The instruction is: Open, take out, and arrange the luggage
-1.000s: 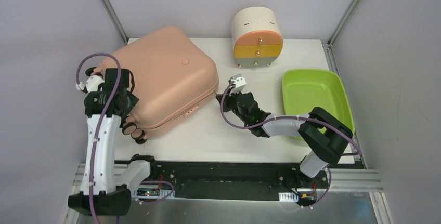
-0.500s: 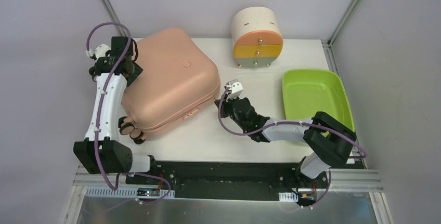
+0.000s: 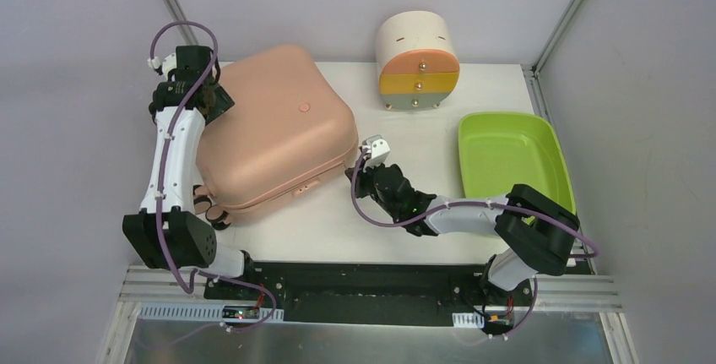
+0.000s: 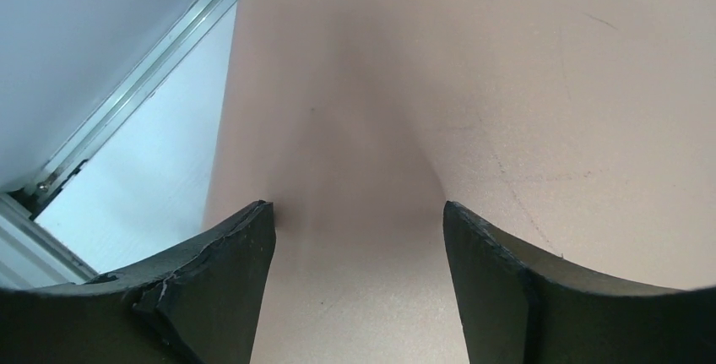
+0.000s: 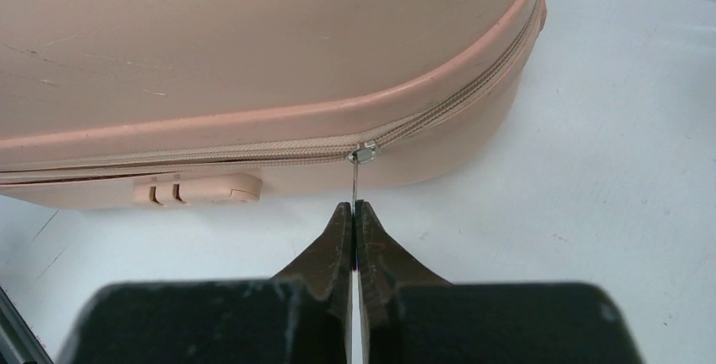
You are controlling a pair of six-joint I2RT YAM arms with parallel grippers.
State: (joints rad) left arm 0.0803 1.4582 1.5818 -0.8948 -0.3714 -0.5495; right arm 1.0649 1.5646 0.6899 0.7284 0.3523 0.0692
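Right jaws pinching zipper pull (image 5: 355, 182) at suitcase (image 3: 274, 127) 4 o'clock corner; thin tab may slip out. Left jaws spread.

Peach-pink luggage (image 3: 270, 127); wheels (image 3: 218, 214) seemingly pink-and-black.

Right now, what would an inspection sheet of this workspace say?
Surface: white table, no spills seen.
Job's things: luggage lying flat, lid down.
Clutter: drawer unit at the back; green tray on the right.
Grippers: left gripper open at the luggage's back-left corner; right gripper shut on the zip pull.
Cables: purple cables looped along both arms.
Surroundings: grey walls, metal frame.
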